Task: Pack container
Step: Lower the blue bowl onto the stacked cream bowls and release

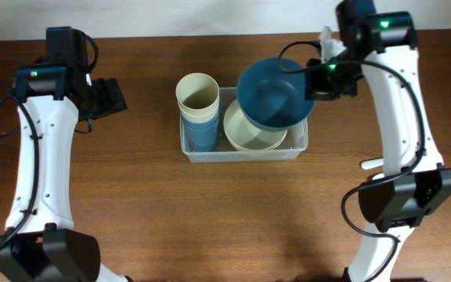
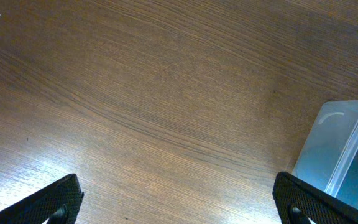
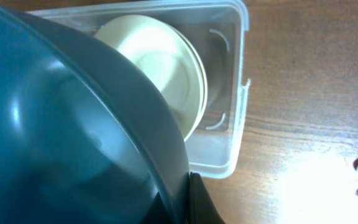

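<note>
The clear plastic container (image 1: 244, 149) sits mid-table and holds stacked cups, cream on blue (image 1: 198, 106), at its left and cream bowls (image 1: 250, 133) at its right. My right gripper (image 1: 313, 81) is shut on the rim of a large blue bowl (image 1: 272, 94), which hangs tilted above the container's right half. In the right wrist view the blue bowl (image 3: 67, 137) fills the left, pinched by a black finger (image 3: 197, 202), with the cream bowls (image 3: 160, 62) and the container (image 3: 238, 118) below. My left gripper (image 2: 179, 208) is open over bare wood, left of the container's corner (image 2: 347, 149).
A small white object (image 1: 372, 164) lies on the table right of the container, beside the right arm. The wooden table (image 1: 225, 211) extends in front of the container. Both arm bases stand at the near edge.
</note>
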Robot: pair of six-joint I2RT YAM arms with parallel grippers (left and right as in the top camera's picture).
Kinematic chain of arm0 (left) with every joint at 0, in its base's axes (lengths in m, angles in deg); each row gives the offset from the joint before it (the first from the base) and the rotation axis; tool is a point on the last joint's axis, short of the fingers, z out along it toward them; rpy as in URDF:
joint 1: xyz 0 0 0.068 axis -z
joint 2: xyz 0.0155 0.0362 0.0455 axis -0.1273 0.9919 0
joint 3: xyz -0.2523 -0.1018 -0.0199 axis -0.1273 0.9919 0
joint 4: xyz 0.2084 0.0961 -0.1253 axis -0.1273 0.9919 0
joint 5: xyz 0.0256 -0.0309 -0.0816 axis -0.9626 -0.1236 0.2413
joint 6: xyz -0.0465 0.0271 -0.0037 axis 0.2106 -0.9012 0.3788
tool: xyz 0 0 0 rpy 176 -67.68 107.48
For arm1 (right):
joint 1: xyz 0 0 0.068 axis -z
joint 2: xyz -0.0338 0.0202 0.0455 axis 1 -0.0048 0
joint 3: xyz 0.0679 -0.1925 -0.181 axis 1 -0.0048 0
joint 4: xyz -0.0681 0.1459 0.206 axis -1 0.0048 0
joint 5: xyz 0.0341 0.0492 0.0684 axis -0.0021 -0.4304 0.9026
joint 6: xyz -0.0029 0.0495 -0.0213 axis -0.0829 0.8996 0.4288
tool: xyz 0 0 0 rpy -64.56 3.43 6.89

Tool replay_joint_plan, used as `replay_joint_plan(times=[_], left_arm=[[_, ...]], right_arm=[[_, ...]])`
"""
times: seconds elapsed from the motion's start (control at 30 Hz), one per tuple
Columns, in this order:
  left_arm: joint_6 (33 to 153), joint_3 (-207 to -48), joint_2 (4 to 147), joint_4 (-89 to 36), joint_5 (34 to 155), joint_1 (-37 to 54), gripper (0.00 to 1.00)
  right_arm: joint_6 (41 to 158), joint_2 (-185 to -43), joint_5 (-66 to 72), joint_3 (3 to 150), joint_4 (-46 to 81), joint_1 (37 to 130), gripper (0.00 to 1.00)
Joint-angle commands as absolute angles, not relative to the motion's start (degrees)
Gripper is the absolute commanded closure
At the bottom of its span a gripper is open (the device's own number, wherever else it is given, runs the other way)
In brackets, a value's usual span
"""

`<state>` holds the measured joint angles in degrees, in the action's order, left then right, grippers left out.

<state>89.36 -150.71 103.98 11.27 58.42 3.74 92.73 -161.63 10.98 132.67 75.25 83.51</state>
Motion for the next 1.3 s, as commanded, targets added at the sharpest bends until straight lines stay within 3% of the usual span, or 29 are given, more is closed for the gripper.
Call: replay_joint_plan(times=[0.0,1.1,1.27], left_arm=[[89.96,-150.12,103.96,11.16,58.18,3.5,0.0],[89.96,-150.12,103.96,11.19,58.18,3.5,0.0],[89.96,-150.12,103.96,11.16,58.18,3.5,0.0]], right_arm=[[94.83,-162.35,8.4,133.0,74.51,82.02,0.96],[95.27,-167.34,7.88,120.74,64.43,80.32,0.96],[95.27,-167.42,8.01,120.74,64.15,79.57,0.92]])
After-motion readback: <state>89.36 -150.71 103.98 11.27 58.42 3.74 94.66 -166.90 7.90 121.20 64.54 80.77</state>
